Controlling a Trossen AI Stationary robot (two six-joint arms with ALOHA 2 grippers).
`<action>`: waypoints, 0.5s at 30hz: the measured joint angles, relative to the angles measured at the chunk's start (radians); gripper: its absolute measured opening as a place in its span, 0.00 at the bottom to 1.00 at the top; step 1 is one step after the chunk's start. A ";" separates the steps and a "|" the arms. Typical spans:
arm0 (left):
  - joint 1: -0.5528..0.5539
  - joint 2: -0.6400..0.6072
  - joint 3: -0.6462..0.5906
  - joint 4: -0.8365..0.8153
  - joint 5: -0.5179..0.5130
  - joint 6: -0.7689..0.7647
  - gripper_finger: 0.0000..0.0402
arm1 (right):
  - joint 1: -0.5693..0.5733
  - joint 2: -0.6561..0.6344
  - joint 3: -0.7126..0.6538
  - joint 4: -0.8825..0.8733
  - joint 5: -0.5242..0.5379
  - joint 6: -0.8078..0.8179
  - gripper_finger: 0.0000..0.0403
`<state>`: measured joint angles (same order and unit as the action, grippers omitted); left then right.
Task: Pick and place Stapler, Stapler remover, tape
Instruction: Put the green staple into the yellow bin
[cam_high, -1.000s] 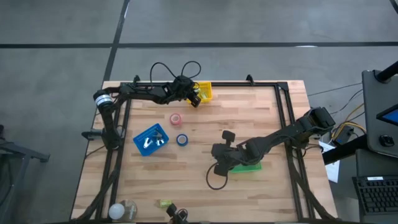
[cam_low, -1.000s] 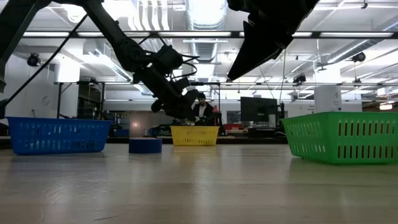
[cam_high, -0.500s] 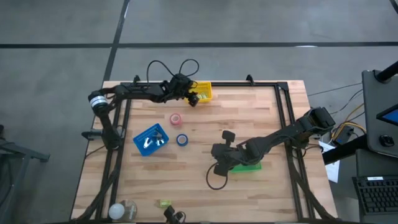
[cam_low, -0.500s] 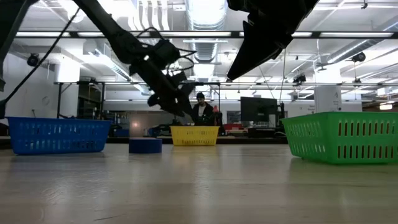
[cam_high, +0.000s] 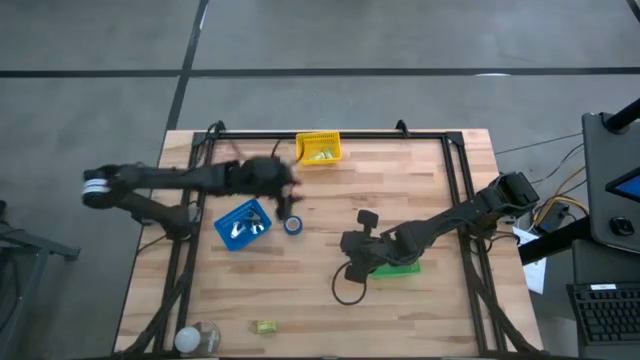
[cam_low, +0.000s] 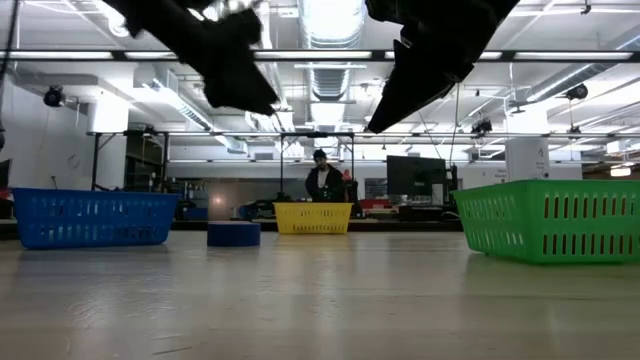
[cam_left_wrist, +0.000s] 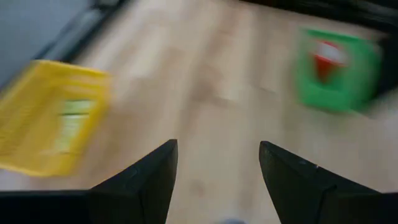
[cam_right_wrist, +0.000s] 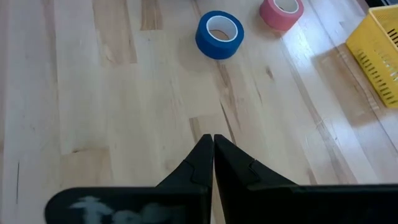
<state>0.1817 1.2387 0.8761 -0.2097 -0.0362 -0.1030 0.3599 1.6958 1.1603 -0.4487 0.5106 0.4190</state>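
Note:
A blue tape roll (cam_high: 293, 224) lies flat on the wooden table; it also shows in the right wrist view (cam_right_wrist: 219, 34) and the low view (cam_low: 233, 233). A pink tape roll (cam_right_wrist: 282, 12) lies flat beyond it; in the high view my left arm hides it. My left gripper (cam_high: 287, 192) hovers open and empty above that spot, between the yellow basket (cam_high: 318, 148) and the blue basket (cam_high: 242, 224); its wrist view (cam_left_wrist: 214, 180) is blurred. My right gripper (cam_right_wrist: 213, 146) is shut and empty, low over the table, right of the blue roll.
The green basket (cam_high: 398, 264) sits under my right arm and holds a red thing (cam_left_wrist: 326, 59). The yellow basket holds a pale yellow-green thing (cam_left_wrist: 71, 121). The blue basket holds small items. A yellow-green object (cam_high: 262, 327) and a clear object (cam_high: 200, 338) lie near the table's near edge.
My left gripper has swung away from above the yellow basket toward the table's near edge and a little left, to above the pink tape. It has risen in the low view. My right arm has kept still.

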 joint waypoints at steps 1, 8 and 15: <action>-0.047 -0.038 -0.022 -0.013 0.000 0.000 0.57 | 0.000 0.000 0.000 0.002 0.000 0.000 0.02; -0.408 -0.220 -0.159 -0.021 -0.027 -0.116 0.57 | -0.001 0.000 0.000 0.041 0.014 -0.027 0.02; -0.763 -0.190 -0.203 0.016 -0.321 -0.204 0.57 | -0.015 0.000 0.000 0.065 0.015 -0.038 0.02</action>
<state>-0.5808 1.0483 0.6735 -0.1935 -0.3568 -0.3066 0.3449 1.6958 1.1603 -0.3836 0.5254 0.3809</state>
